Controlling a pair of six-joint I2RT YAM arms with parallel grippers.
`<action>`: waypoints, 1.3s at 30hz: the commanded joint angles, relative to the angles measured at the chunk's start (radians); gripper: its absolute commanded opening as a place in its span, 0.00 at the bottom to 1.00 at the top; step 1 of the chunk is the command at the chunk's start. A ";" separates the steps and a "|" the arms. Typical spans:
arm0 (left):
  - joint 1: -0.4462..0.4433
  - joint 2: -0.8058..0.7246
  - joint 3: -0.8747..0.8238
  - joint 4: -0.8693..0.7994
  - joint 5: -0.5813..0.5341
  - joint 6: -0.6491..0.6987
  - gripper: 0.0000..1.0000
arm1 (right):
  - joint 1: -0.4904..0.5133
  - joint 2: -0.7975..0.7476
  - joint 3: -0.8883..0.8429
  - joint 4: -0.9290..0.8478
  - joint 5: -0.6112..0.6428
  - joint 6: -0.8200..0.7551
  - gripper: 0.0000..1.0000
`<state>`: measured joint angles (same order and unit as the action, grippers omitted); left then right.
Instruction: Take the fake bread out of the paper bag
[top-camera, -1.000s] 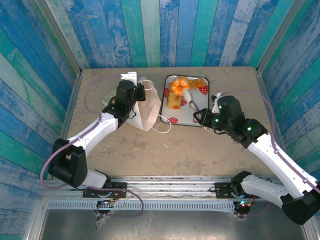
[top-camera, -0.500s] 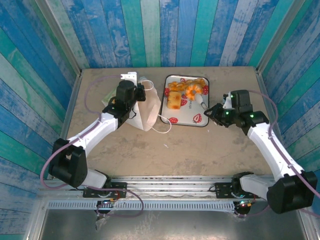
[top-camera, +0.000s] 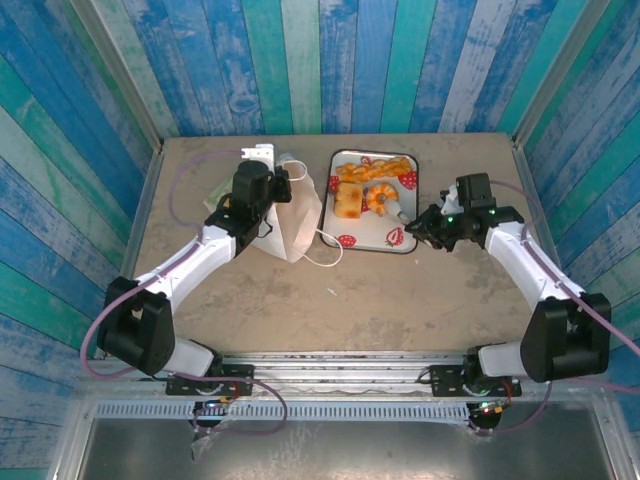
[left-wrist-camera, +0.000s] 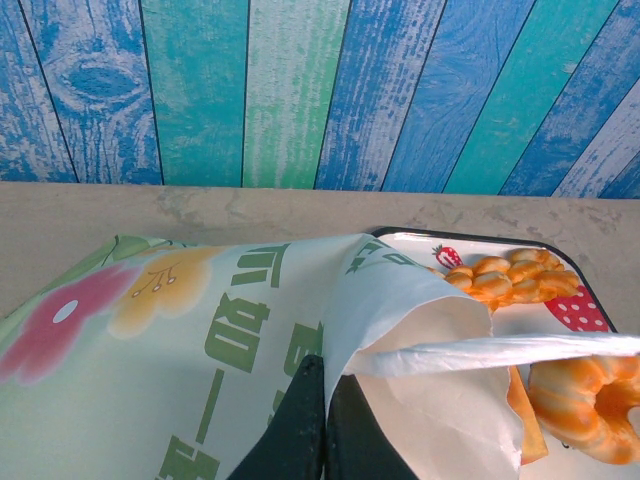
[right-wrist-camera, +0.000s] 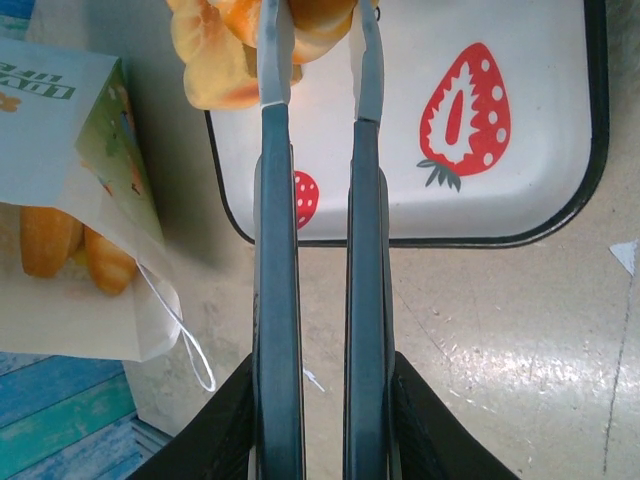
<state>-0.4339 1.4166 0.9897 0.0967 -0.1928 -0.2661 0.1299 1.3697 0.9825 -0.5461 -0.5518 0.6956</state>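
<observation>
Swung outward over the last second, the right arm now reaches in from the worktop's right edge, and the right gripper (top-camera: 398, 207) is narrowly closed on an orange pastry (top-camera: 380, 197) over the tray (top-camera: 372, 238). More fake bread (right-wrist-camera: 55, 240) lies inside the paper bag (top-camera: 295, 225), left of the tray, with its mouth facing that gripper. The left gripper (left-wrist-camera: 322, 385) is fully closed, pinching the bag's wall.

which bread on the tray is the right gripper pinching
The curled orange roll, clamped in the right gripper. The long twisted roll at the far edge of the tray and the square toast on its left lie free.
</observation>
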 joint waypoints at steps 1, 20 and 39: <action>-0.001 0.016 -0.011 0.034 -0.013 0.006 0.00 | -0.019 0.034 0.038 0.059 -0.075 -0.022 0.22; -0.001 0.012 -0.008 0.028 0.000 0.012 0.00 | -0.064 0.134 0.052 0.197 -0.140 0.013 0.46; -0.001 -0.016 -0.022 0.028 0.001 0.008 0.00 | -0.063 -0.033 -0.086 0.107 -0.058 -0.010 0.26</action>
<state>-0.4339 1.4166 0.9771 0.0963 -0.1871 -0.2623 0.0711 1.3670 0.9081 -0.4263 -0.6312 0.6964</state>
